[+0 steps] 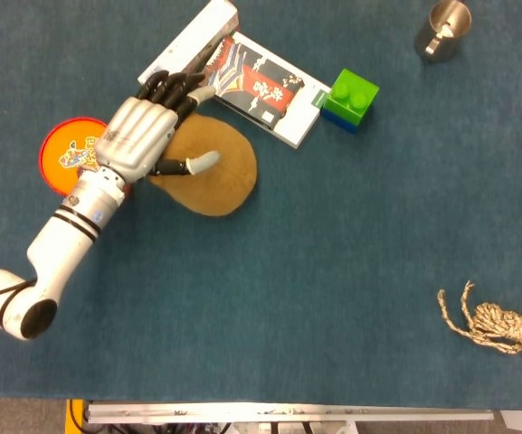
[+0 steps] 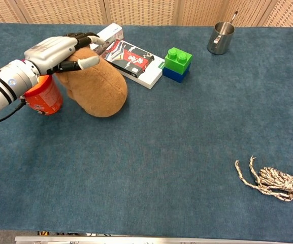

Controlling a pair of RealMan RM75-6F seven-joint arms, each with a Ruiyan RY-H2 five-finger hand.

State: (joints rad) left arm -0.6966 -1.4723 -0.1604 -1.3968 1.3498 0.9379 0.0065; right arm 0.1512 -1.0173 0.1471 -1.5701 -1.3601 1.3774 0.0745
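Note:
My left hand (image 1: 145, 137) lies over the top of a brown plush toy (image 1: 223, 176), fingers stretched toward the long white box (image 1: 188, 41) and thumb sticking out over the plush. In the chest view the left hand (image 2: 60, 51) rests on the upper left of the plush toy (image 2: 104, 92), with nothing clasped. An orange can (image 1: 64, 155) stands just left of the plush, partly behind my forearm; the can (image 2: 43, 99) shows its label in the chest view. Neither view shows my right hand.
A patterned book (image 1: 262, 86) lies beside the white box, with a green-on-blue block (image 1: 351, 98) at its right end. A metal cup (image 1: 443, 29) stands at the far right back. A frayed rope bundle (image 1: 505, 327) lies near the front right.

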